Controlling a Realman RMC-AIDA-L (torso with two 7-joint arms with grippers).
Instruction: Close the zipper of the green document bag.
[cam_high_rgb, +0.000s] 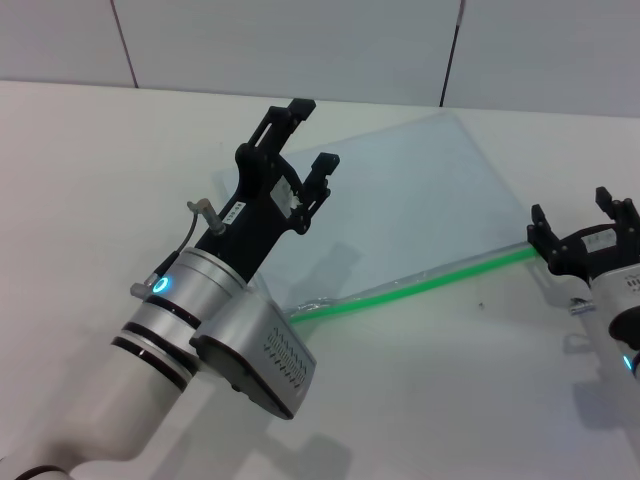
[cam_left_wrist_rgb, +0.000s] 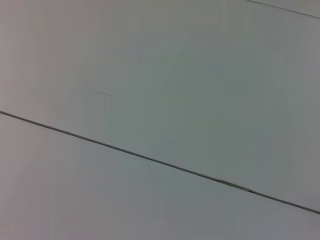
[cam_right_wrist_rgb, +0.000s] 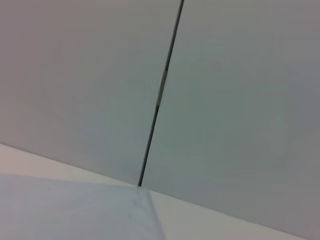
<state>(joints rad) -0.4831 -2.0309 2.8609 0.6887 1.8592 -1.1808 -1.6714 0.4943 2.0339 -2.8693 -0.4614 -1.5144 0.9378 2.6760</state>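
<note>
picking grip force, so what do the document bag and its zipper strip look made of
The green document bag looks like thin translucent plastic film with a smooth finish: the white table shows through its pale blue-grey sheet. The zipper looks like bright green opaque plastic, slightly wavy near its left end, so probably flexible.

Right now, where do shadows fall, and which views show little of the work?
Head view: soft shadows lie on the table under the left gripper and beside the right gripper; the zipper shows clearly. Left wrist view: only plain wall panels and a seam. Right wrist view: wall and a pale corner of the bag.
</note>
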